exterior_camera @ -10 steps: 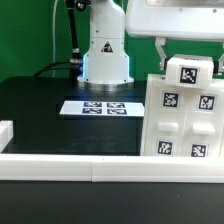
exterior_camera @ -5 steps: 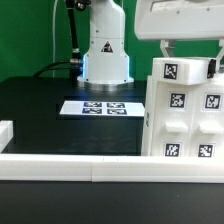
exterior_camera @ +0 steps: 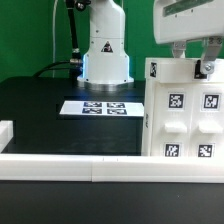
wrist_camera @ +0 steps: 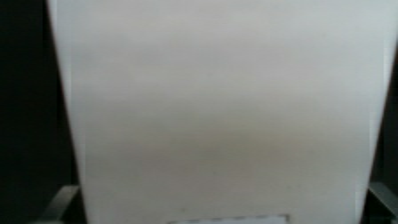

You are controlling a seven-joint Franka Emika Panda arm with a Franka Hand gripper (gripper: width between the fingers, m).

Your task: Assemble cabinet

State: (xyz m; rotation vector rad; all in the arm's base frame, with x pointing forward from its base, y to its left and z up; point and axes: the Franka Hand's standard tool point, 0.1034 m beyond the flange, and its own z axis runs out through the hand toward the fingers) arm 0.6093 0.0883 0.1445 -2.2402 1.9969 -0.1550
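Cabinet [exterior_camera: 182,110] upright at exterior view's right, partly assembled judging by tagged front. Gripper [exterior_camera: 192,62] at its top edge; grip state indiscernible. Remaining panels unseen.

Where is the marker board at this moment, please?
In the exterior view the marker board lies flat on the black table, before the robot's base, left of the cabinet.

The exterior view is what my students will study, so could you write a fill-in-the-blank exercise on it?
1. The cabinet stands at the exterior view's ____ side.
2. The gripper is at the cabinet's ____ edge.
3. The marker board lies flat on the ____ table.
4. The long low rail across the front is ____ in colour.

Missing words: right; top; black; white
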